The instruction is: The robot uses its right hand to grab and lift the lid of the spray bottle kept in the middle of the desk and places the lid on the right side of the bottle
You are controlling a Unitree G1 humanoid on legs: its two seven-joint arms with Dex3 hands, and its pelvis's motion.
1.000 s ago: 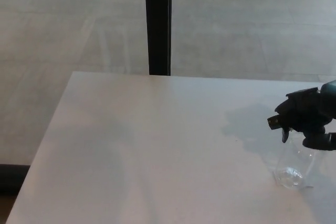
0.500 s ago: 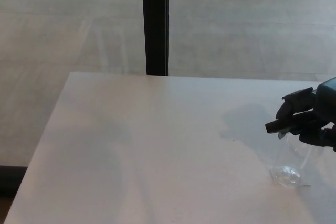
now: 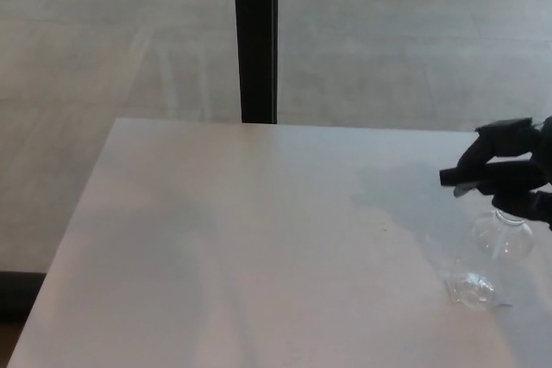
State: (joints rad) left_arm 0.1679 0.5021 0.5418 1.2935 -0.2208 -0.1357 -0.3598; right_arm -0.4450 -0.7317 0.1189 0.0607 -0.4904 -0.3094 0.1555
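One robot hand (image 3: 517,180), the right one, is seen at the far right edge of the head view, raised above the desk (image 3: 241,239). Its black fingers are closed around the black spray lid (image 3: 483,170), whose nozzle juts out toward the robot's left, away from the palm. The lid is only just lifted off the bottle; no clear gap is visible between them. Directly beneath the robot hand the clear spray bottle (image 3: 492,256) stands upright on the desk, its open rounded neck just below the fingers and its transparent base further down. The bottle's outline is faint against the pale surface. Beyond the desk's far edge, to the left of the robot hand and well apart from it, a dark vertical post (image 3: 255,36) is seen against the grey floor (image 3: 103,58). The left robot hand is out of frame.
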